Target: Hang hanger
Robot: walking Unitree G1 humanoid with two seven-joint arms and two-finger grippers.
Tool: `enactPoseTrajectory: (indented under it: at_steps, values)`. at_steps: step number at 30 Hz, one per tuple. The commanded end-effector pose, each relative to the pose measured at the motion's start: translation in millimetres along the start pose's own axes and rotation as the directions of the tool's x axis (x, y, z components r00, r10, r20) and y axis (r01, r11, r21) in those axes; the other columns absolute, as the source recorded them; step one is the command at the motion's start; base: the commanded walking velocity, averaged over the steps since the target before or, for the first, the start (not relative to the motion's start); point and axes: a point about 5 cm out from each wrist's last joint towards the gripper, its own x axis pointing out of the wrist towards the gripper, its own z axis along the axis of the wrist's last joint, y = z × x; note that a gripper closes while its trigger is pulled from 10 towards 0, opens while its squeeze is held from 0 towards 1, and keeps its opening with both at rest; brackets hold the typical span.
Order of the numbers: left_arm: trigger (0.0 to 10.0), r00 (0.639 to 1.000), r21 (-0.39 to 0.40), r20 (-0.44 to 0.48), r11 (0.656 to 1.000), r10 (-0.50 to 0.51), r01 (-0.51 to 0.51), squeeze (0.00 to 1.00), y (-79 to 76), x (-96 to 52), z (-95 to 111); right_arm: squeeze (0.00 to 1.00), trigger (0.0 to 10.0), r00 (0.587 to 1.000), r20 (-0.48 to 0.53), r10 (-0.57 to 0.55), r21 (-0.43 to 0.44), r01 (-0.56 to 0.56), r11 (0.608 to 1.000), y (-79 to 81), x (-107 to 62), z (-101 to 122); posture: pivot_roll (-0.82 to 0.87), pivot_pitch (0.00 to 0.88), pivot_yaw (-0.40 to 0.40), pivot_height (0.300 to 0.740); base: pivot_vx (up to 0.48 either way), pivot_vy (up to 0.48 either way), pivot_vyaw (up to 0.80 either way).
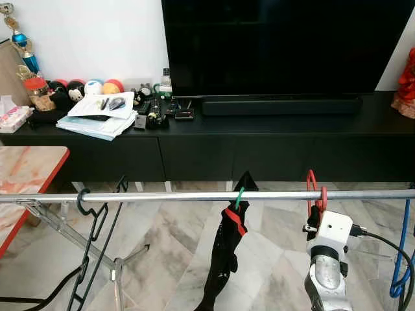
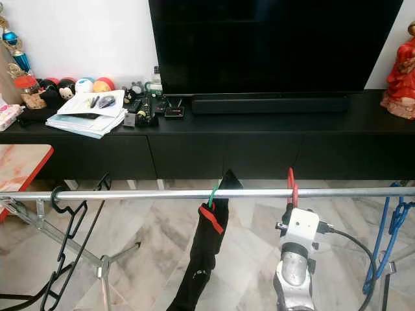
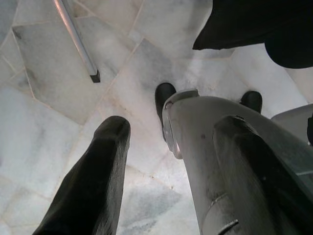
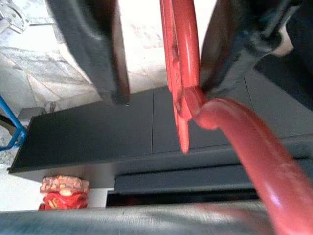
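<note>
The red hanger [image 4: 183, 73] hangs between my right gripper's fingers with its hook over the rail [image 1: 194, 195]. My fingers look spread around it. I should draw back slowly so it stays on.

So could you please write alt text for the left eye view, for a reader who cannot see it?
The right gripper is open around a red hanger on a metal rail, its hook looped over the rail. A black garment on a green hook and a black hanger hang further left, a blue hanger on the right. Behind stands a black TV cabinet.
</note>
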Motion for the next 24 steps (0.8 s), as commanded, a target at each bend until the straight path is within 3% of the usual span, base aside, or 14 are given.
enactPoseTrajectory:
  at_steps: [1, 10, 20, 24]
  values:
    - [10.0, 0.999, 0.019, -0.037, 1.0, 0.001, 0.0, 0.0, 0.7, -1.4, -8.6, 0.64, 10.0, 1.0, 0.026, -0.006, 0.007, 0.006, 1.0, 0.3, -2.0, 2.5, 0.07, 0.033, 0.04, 0.74, 0.0, 0.0, 0.0]
    - [10.0, 0.999, 0.017, -0.05, 1.0, 0.008, -0.007, 0.0, 7.7, -4.1, -14.2, 0.64, 10.0, 0.996, 0.091, 0.002, 0.008, -0.003, 1.0, -6.0, -18.6, 5.3, 0.06, 0.031, 0.038, 0.74, 0.0, 0.0, 0.0]
    - [10.0, 0.999, 0.023, -0.042, 1.0, 0.0, 0.001, 0.0, 3.1, -2.4, -10.8, 0.63, 10.0, 0.994, 0.107, 0.011, -0.008, -0.01, 1.0, -14.2, -35.2, 6.4, 0.06, 0.029, 0.037, 0.74, 0.0, 0.0, 0.0]
    - [10.0, 0.999, 0.026, -0.043, 1.0, 0.001, 0.001, 0.0, 3.3, -2.4, -10.9, 0.64, 10.0, 0.988, 0.15, -0.04, -0.028, 0.045, 0.999, -24.2, -45.9, 15.0, 0.06, 0.028, 0.036, 0.74, 0.0, 0.0, 0.0]
